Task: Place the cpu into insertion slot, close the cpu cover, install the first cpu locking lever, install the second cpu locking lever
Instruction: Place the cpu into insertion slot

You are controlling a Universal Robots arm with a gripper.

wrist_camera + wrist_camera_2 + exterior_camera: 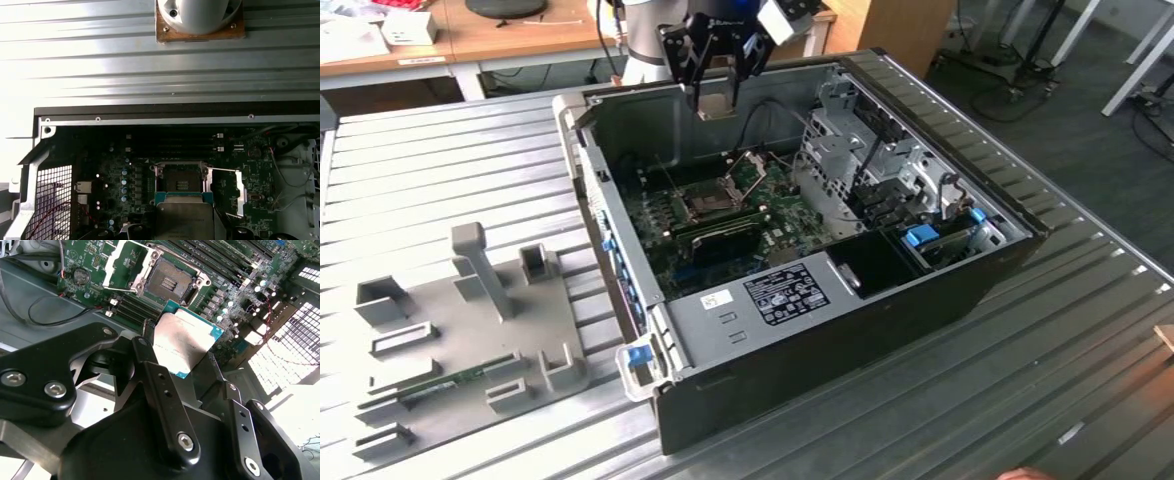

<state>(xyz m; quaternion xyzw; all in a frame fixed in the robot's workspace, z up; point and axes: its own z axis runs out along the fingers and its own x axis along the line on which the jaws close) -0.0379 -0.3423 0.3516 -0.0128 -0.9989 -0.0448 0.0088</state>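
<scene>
Silvery-beige on its face, green at the edge: holds the cpu [185, 337] pinched by two opposite sides in the black hand [179, 357], shut narrow on that and nothing else. Hangs it over the open case [854, 330], high above the board [82, 255] and not yet down at the slot [169, 282], going by the exterior view. Shows the slot bare in the second wrist view, with the cover [114, 262] standing open beside it. To seat well, probably: keep the cpu level, square its edges to the slot's silver rim, line up any corner mark, lower straight without dragging across the contacts, let go only once flat. Steer clear of the raised cover. As for writing: faint print on the cpu face, not legible; black-and-white sticker [787, 293] on the case's inner panel, too small to read.
</scene>
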